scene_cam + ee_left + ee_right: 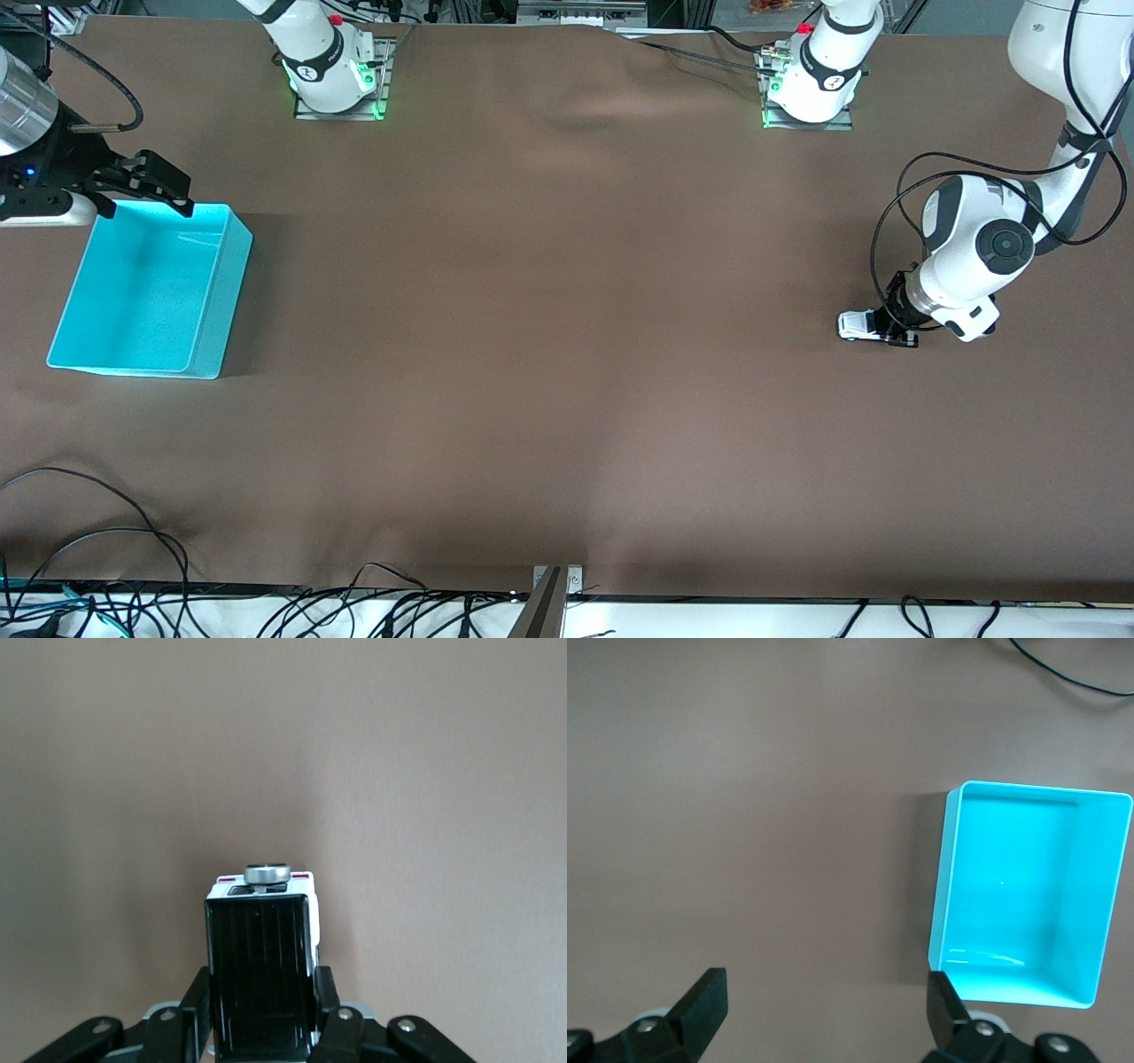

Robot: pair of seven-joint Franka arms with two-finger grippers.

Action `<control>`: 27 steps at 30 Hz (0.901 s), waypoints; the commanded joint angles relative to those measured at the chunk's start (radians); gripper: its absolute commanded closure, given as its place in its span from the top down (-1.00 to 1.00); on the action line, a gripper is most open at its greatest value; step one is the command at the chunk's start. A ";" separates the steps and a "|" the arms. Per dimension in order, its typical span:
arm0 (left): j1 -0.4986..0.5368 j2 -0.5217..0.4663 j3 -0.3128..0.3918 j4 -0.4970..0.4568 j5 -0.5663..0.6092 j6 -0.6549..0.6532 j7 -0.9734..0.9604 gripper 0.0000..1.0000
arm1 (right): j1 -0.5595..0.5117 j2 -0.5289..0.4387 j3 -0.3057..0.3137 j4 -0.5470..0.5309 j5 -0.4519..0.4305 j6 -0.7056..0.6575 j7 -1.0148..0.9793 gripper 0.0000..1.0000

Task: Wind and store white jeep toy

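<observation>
White jeep toy (858,325) gripped low at the left arm's end of the table, cyan bin (146,292) set at the right arm's end.

In the front view, the toy is seen down at the brown table (549,354), clamped by the left gripper (889,326); a wide stretch of bare cloth is left between it and the bin, which is placed close to the table's edge at the right arm's end. The right gripper (151,190) is held up over the bin's rim nearest the bases, the arm waiting. In the left wrist view, the toy's black roof (262,979) is pinched between the closed fingers (330,1010), with bare cloth all around. In the right wrist view, the fingers (700,1005) are spread wide with nothing between them, and the bin (943,895) is seen below.
</observation>
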 commanded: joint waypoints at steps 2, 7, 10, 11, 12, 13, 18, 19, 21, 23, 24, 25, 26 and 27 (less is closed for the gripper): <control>0.043 0.067 0.002 0.015 0.070 0.019 0.012 -0.32 | 0.001 -0.007 0.000 0.004 -0.012 -0.005 0.008 1.00; 0.061 0.058 0.002 0.020 0.070 0.019 0.013 0.40 | 0.001 -0.007 0.000 0.004 -0.011 -0.007 0.010 1.00; 0.080 0.044 -0.003 0.032 0.070 0.019 0.015 0.99 | 0.001 -0.007 0.000 0.004 -0.011 -0.007 0.008 1.00; 0.083 0.038 -0.003 0.034 0.067 0.019 0.013 1.00 | 0.001 -0.007 0.000 0.004 -0.011 -0.005 0.010 1.00; 0.089 0.029 -0.003 0.035 0.059 0.019 0.013 1.00 | 0.001 -0.007 0.000 0.004 -0.011 -0.005 0.008 1.00; 0.098 0.018 -0.004 0.040 0.059 0.018 0.015 1.00 | 0.001 -0.007 0.000 0.004 -0.011 -0.005 0.008 1.00; 0.120 -0.016 -0.012 0.100 0.054 -0.089 0.030 1.00 | 0.001 -0.007 0.000 0.004 -0.011 0.000 0.008 1.00; 0.120 -0.017 -0.016 0.115 0.054 -0.122 0.048 1.00 | 0.001 -0.007 0.000 0.004 -0.011 0.000 0.008 1.00; 0.121 -0.032 -0.029 0.132 0.048 -0.165 0.078 1.00 | 0.001 -0.007 0.000 0.004 -0.011 0.001 0.008 1.00; 0.120 -0.054 -0.035 0.138 0.041 -0.186 0.104 1.00 | 0.001 -0.007 0.000 0.004 -0.011 0.001 0.008 1.00; 0.120 -0.063 -0.038 0.140 0.036 -0.197 0.114 1.00 | 0.001 -0.007 0.000 0.004 -0.011 0.001 0.008 1.00; 0.120 -0.078 -0.038 0.141 0.033 -0.206 0.131 1.00 | 0.001 -0.007 0.000 0.004 -0.011 0.001 0.008 1.00; 0.118 -0.091 -0.038 0.143 0.028 -0.214 0.148 1.00 | 0.001 -0.007 0.000 0.004 -0.011 0.001 0.008 1.00; 0.118 -0.103 -0.046 0.143 0.025 -0.222 0.173 1.00 | 0.001 -0.007 0.000 0.004 -0.011 0.001 0.008 1.00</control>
